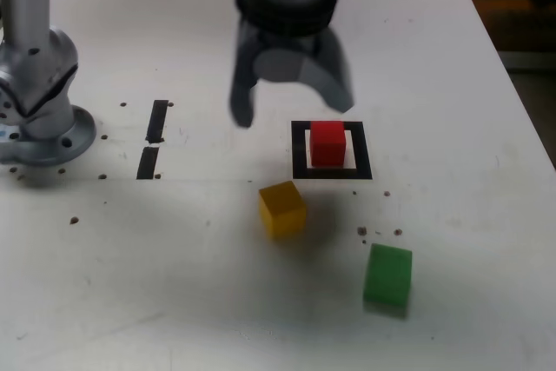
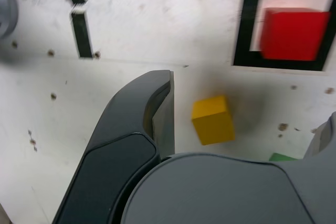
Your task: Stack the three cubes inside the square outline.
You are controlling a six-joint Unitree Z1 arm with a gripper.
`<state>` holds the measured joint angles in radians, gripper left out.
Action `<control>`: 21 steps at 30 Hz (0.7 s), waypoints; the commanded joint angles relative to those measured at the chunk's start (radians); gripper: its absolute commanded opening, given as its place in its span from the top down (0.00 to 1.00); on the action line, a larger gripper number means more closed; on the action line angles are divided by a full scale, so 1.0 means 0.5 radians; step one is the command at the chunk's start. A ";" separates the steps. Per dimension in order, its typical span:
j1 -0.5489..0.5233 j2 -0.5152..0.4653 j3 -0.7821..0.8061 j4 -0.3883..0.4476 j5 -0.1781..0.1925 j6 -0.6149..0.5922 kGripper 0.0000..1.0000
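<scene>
Yellow next, probably: square up before closing

Yellow cube (image 1: pixel 283 211): loose on the bench (image 1: pixel 104 258), just outside the square outline (image 1: pixel 363 162), toward the exterior view's left and nearer the camera. Turned askew to the outline. Next out, red cube (image 1: pixel 327 143), inside the outline and fit to serve as the base. Farther off, at the exterior view's lower right, green cube (image 1: pixel 387 274); best left for last. Above it all, fingers (image 1: pixel 294 111) spread wide, with nothing between them.

For a good pick, centre over yellow first, then twist to match two opposite faces. Come straight down, low enough for a firm hold but clear of the bench. Close gently, to avoid skewing the cube. Lift well above red before crossing, line up edges, lower until just touching, then release evenly and rise straight. Beware of nudging red out of place.
</scene>
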<state>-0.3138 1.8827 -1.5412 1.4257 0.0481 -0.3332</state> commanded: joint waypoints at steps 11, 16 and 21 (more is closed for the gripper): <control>-0.194 0.091 0.278 -0.442 -0.229 -0.634 0.04; -0.200 0.125 0.329 -0.507 -0.259 -0.662 0.05; -0.199 0.187 0.396 -0.613 -0.313 -0.662 0.12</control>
<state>-0.4141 1.9693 -1.3478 1.1251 -0.1029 -0.6637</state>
